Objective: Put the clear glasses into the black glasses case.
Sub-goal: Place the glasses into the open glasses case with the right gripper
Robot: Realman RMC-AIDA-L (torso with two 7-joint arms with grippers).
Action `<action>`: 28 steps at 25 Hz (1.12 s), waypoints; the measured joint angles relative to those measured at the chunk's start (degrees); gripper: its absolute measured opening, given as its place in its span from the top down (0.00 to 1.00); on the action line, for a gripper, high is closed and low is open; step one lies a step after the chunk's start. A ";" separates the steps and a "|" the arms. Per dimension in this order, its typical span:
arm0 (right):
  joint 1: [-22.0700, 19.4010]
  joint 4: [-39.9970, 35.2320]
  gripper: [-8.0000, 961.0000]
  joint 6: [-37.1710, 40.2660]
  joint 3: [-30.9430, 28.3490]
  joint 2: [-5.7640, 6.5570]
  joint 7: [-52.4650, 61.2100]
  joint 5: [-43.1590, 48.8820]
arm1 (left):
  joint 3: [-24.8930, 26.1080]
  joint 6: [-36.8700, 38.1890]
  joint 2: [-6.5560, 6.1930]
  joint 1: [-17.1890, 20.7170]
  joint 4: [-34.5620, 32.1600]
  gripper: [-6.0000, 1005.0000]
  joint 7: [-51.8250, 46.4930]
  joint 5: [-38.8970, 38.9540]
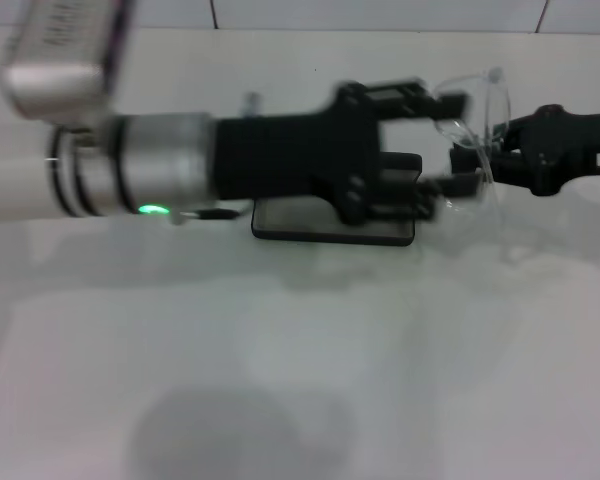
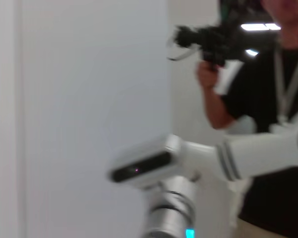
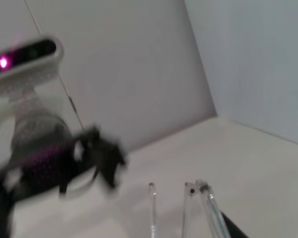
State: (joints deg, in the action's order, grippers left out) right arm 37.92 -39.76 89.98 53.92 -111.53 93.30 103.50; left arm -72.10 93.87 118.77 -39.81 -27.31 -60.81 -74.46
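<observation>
The clear glasses [image 1: 477, 100] hang in the air at the right of the head view, with my right gripper [image 1: 492, 152] shut on them from the right. My left gripper [image 1: 458, 140] reaches in from the left, open, its two black fingers above and below the glasses' near end. Under it on the table lies the black glasses case [image 1: 320, 222], lid open and grey lining showing, partly hidden by the left hand. In the right wrist view the thin arms of the clear glasses [image 3: 208, 208] stick out in front, and the left gripper [image 3: 102, 156] shows blurred beyond them.
The white table [image 1: 300, 380] stretches toward me with a soft shadow near the front. A tiled wall runs along the back. In the left wrist view a person in a black shirt [image 2: 268, 99] stands behind the table.
</observation>
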 joint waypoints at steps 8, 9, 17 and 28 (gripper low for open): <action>2.19 -22.24 0.83 -3.83 13.52 -3.72 9.89 13.15 | 13.96 -4.30 -1.00 6.31 -0.51 0.26 0.12 0.41; 3.25 -23.52 0.83 -5.38 16.23 -3.94 12.97 15.90 | 15.26 -4.98 -1.01 6.99 -0.55 0.26 0.20 0.40; 12.72 -24.59 0.83 -18.23 40.94 -4.58 36.42 33.96 | 18.46 -5.51 -0.77 9.91 -0.72 0.26 0.50 0.46; 12.34 -27.08 0.82 -26.83 53.38 -4.65 46.18 41.50 | 18.22 -5.31 -0.58 10.72 -0.91 0.26 0.60 0.38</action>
State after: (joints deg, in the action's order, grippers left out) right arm 50.25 -66.84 63.15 107.30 -116.18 139.49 145.00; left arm -53.87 88.55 118.20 -29.08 -28.21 -60.21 -74.08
